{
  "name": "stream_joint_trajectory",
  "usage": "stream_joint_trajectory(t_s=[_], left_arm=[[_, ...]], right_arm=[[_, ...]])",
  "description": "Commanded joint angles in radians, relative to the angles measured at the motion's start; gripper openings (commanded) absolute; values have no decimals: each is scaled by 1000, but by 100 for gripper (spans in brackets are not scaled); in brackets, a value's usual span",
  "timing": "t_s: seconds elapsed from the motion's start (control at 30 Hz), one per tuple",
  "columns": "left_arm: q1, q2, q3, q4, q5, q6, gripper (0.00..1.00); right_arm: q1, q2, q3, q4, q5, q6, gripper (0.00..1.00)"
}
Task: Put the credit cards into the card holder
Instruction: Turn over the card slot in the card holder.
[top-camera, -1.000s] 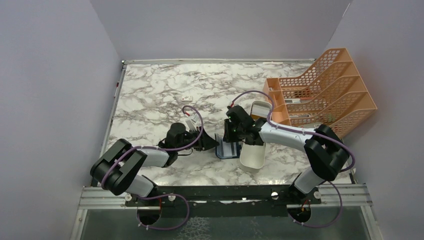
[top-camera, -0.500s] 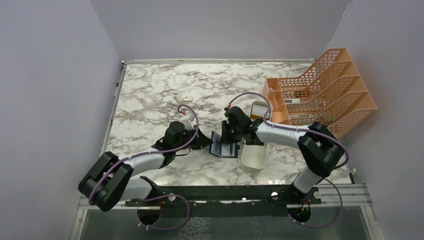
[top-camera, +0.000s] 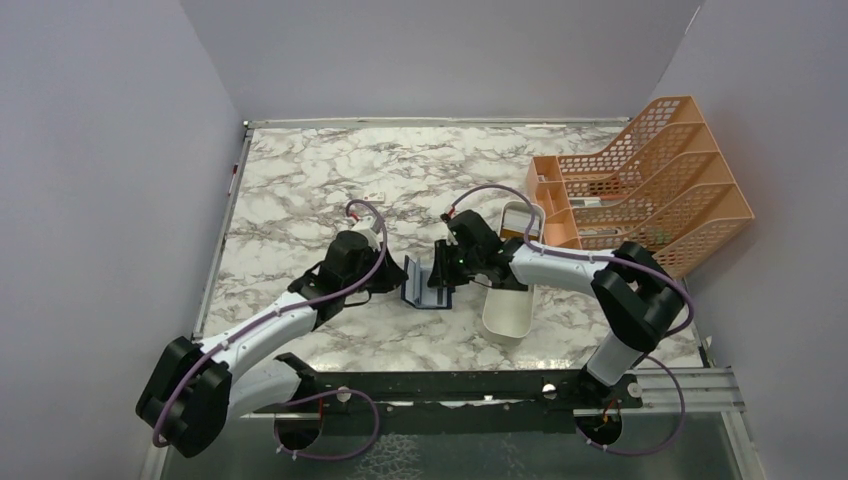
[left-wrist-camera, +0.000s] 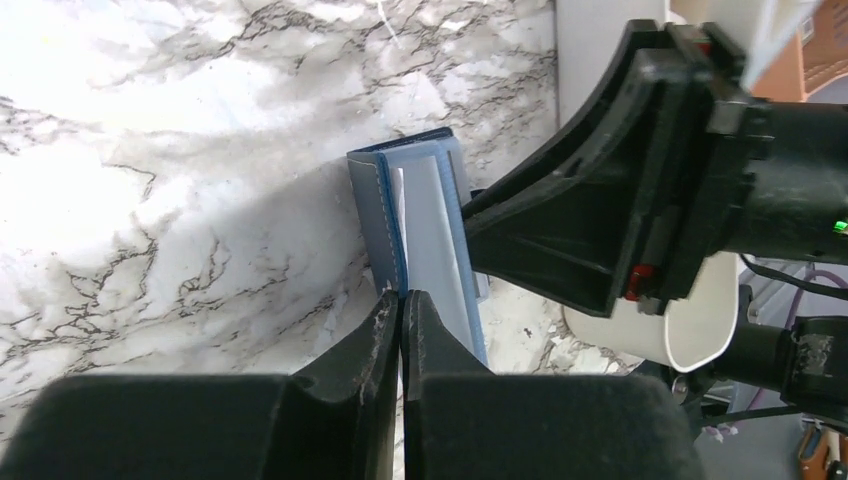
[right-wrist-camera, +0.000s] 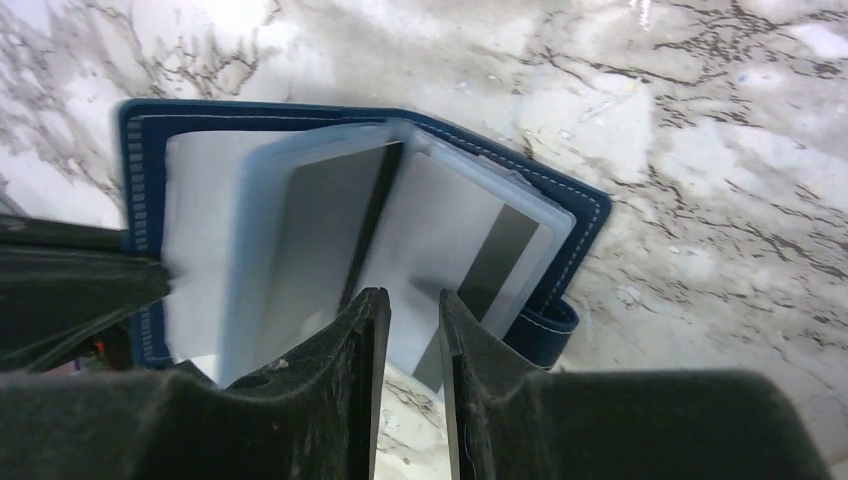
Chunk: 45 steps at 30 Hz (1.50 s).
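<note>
The navy-blue card holder stands half open on the marble table between my two grippers. My left gripper is shut on the edge of its left cover, the jaws pressed together at the blue rim. In the right wrist view the card holder lies spread, with grey credit cards inside its clear sleeves, one showing a dark stripe. My right gripper hovers at the sleeves' lower edge, its jaws a narrow gap apart with a sleeve's lower edge and marble showing between them.
A long white tray lies just right of the holder, under the right forearm. The orange mesh file rack stands at the back right. A tiny white block sits behind the left gripper.
My left gripper has closed on the holder's left cover. Both grippers and the holder have shifted left and slightly back, and the holder now stands more on edge.
</note>
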Motion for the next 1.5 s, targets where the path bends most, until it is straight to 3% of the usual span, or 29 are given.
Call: stream_joint_trajectory(t_s=[0.0, 0.1, 0.33, 0.6, 0.83, 1.1, 1.47], left_arm=[[8, 53, -2, 38, 44, -21, 11], [9, 87, -12, 78, 81, -42, 25], [27, 91, -9, 89, 135, -58, 42], [40, 119, -2, 77, 129, -47, 44], [40, 136, 4, 95, 139, -36, 29], [42, 95, 21, 54, 120, 3, 0], [46, 13, -70, 303, 297, -60, 0]], right_arm=[[4, -1, 12, 79, -68, 28, 31], [4, 52, 41, 81, -81, 29, 31], [8, 79, 49, 150, -155, 53, 27], [8, 95, 53, 161, -172, 61, 27], [8, 86, 47, 99, -81, 35, 27], [8, 71, 58, 5, 75, -2, 27], [9, 159, 14, 163, 9, 10, 25]])
